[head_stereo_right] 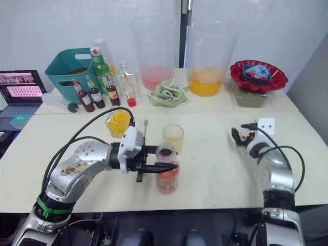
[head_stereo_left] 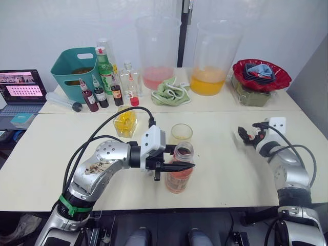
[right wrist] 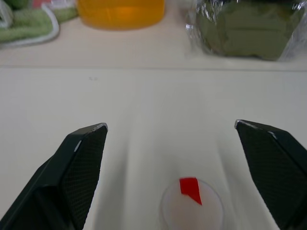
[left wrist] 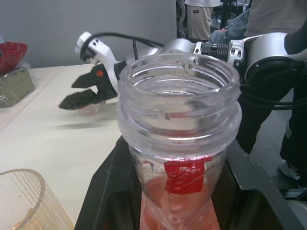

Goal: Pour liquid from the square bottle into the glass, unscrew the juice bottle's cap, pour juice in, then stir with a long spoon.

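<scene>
— Two containers matter now: the juice bottle and the glass just behind it on the table. What's in them?

— Reddish juice fills the bottle's lower part; its threaded mouth is bare. The cap, pale with a red tag, lies on the table between the spread fingers of the right gripper, which touches nothing. The glass holds a little yellowish liquid at the bottom.

— And the grip?

— The left gripper is clamped on the bottle's neck, just under the threads, with the bottle standing upright near the table's front edge.

— How would it handle, in your judgement?

— Thin clear plastic, so likely light, a bit springy, and smooth enough to slip. Squeezing the belly could buckle it and push juice out; the stiffer neck ring looks the safer hold, and the weight sits low, so tilting from there should swing easily. The ribbed glass is probably the fragile one; a knock from the bottle's lip could tip it.

— Anything else holding liquid?

— At the back, two big clear jugs, the pink jug and the orange jug, beside a teal basket.
</scene>
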Available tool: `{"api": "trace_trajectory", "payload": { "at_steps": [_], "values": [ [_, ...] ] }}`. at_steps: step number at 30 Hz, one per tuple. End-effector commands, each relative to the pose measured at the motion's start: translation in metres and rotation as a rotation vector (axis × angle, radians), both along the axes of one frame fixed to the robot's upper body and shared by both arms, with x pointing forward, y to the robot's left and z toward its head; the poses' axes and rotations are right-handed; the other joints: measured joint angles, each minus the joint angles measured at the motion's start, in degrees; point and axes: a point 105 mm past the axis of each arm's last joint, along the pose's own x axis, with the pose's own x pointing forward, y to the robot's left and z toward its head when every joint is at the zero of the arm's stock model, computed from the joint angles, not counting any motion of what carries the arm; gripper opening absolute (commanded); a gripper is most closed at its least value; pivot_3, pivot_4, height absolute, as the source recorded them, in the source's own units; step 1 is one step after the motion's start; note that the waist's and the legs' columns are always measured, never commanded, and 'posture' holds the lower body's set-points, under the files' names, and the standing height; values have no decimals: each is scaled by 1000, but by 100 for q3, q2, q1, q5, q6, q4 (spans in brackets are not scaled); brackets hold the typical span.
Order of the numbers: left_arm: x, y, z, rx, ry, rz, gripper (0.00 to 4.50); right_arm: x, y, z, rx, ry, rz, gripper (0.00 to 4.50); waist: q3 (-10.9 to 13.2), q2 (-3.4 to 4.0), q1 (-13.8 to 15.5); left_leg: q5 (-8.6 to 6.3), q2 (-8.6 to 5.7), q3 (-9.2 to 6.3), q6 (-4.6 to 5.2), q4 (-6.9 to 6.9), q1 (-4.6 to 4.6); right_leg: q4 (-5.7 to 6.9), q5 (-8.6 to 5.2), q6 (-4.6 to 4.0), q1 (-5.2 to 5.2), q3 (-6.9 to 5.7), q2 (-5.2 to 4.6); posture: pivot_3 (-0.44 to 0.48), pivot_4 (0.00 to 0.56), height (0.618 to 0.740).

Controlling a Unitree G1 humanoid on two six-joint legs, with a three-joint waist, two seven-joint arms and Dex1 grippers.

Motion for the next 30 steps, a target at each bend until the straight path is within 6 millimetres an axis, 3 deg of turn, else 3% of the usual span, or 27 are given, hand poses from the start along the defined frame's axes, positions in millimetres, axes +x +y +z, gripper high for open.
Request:
{"api": "trace_trajectory", "payload": {
  "at_steps": [1, 7, 12, 19, 23, 30],
  "values": [
    [-2, 1, -9, 28, 81, -11, 1403, -18, 6, 61, -35, -135, 86, 4475, 0, 5, 10, 0, -1, 0, 0, 0, -1, 0, 0, 0, 0, 0, 0, 0, 150, 740],
    [-2, 4, 10, -33, 100, -21, 1403, -61, 36, 97, -142, -97, 403, 4475, 1, 3, -1, -1, 1, -5, 2, -1, -4, -5, 0, 0, -1, -6, 3, 0, 150, 740],
    [0, 12, 33, -100, 146, -34, 1403, -93, 59, 110, -201, -66, 612, 4475, 6, 7, -15, -2, 4, -4, 3, -1, -11, -6, -1, 1, -7, -3, 5, 0, 150, 740],
    [3, 35, 67, -55, 88, -29, 1403, -123, 85, 110, -187, -11, 805, 4475, 12, -2, -9, -2, 5, -3, 3, 2, -14, -5, -1, 1, -7, -5, 6, 0, 150, 740],
    [19, 56, 93, -29, 7, 46, 1403, -144, 99, 96, -159, 65, 912, 4475, 14, -3, 13, -2, 2, -5, 3, 2, -16, -7, -1, 1, -8, -8, 7, 0, 150, 740],
    [46, 56, 128, -58, -140, 111, 1403, -152, 109, 87, -158, 69, 910, 4475, 22, -18, 47, -1, 1, -4, 2, 3, -18, -9, -2, 3, -7, -11, 3, 0, 150, 740]
  ]
}}
